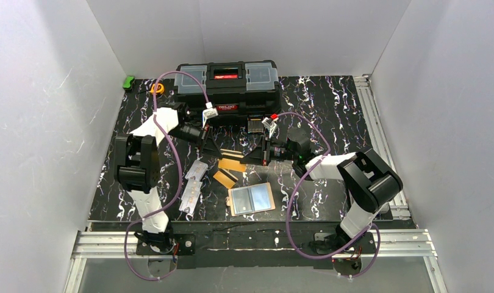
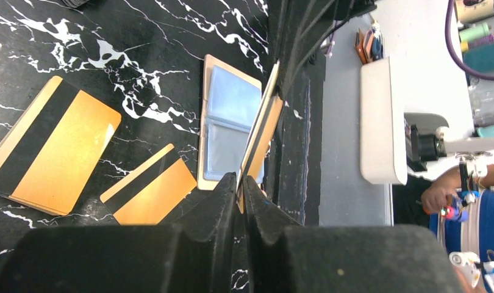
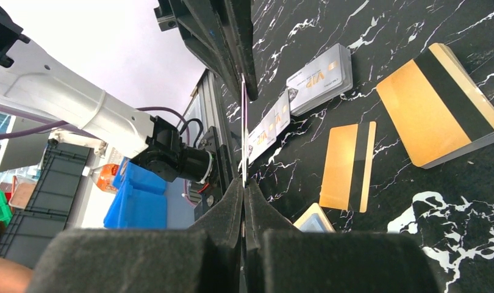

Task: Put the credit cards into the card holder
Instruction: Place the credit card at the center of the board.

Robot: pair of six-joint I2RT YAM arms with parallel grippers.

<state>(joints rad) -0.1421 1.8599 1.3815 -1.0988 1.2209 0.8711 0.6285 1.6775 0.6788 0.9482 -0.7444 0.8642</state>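
handover in mid-air: one credit card [image 2: 261,131] pinched by both tools, nothing in the holder yet.
left tool [image 2: 239,178] is pressed onto one edge of the card and right tool [image 3: 243,186] clamps the opposite edge, card edge-on between them above the tabletop [image 1: 330,104]. both arms reach inward, wrists facing each other in front of the toolbox [image 1: 227,82]. card holder [image 1: 250,199] lies open and flat nearer the bases, pockets up, apart from the held card. loose gold cards [image 1: 231,163] sit between. i reckon next one tool lets go, then the other angles the card's edge into a pocket mouth.
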